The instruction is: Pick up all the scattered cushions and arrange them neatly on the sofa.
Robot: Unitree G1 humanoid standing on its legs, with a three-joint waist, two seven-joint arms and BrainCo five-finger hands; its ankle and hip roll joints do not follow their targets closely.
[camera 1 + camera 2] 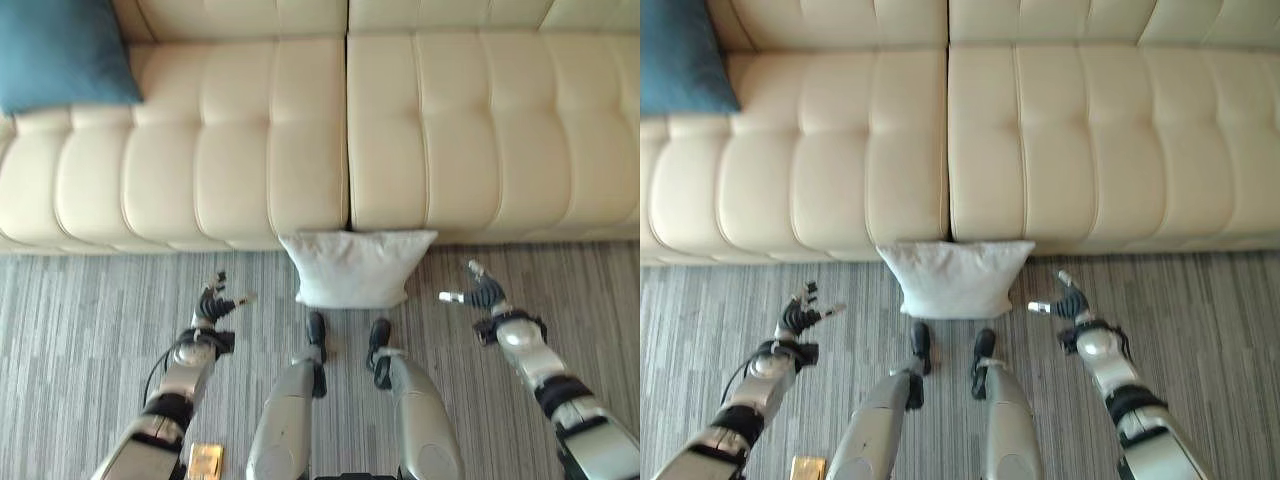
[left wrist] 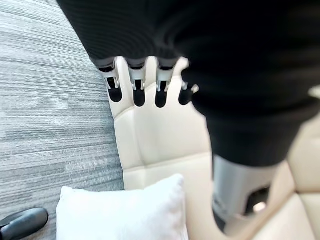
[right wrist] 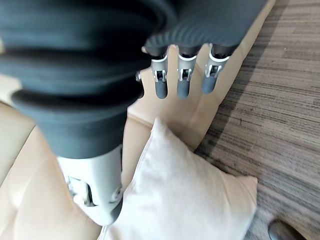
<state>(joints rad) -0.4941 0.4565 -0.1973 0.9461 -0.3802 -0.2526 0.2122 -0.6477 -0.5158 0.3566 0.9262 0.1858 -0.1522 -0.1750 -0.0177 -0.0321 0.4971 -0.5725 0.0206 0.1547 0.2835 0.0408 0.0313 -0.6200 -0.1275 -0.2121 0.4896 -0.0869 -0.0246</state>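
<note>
Cream leather covers the sofa (image 1: 420, 130), which runs across the far side of the head views, its tufted seat split by a seam near the middle. At its far left end, on the seat, lies a teal cushion (image 1: 62, 52), partly cut off by the frame edge.

Nearer, on the grey striped carpet (image 1: 80, 310), the left robot hand (image 1: 213, 303) hovers above the floor, well to the left of the white cushion and not touching it. Its fingers are spread and relaxed, the thumb held apart from them, and it holds nothing; its own wrist view shows the dark-tipped fingers (image 2: 138, 90) straight in a row, with the sofa front and the white cushion beyond them.

A small yellow-brown object (image 1: 205, 460) lies on the carpet close to the left forearm; what it is cannot be told.

Between the two hands, the white cushion (image 1: 357, 266) stands on the carpet, leaning against the front of the sofa just below the seam between the seats.

To its right, the right robot hand (image 1: 482, 293) is held over the carpet, near the cushion's right edge but clear of it. Its fingers (image 3: 182, 80) are straight and apart from the thumb, gripping nothing, as its wrist view shows, with the cushion's corner below them.
</note>
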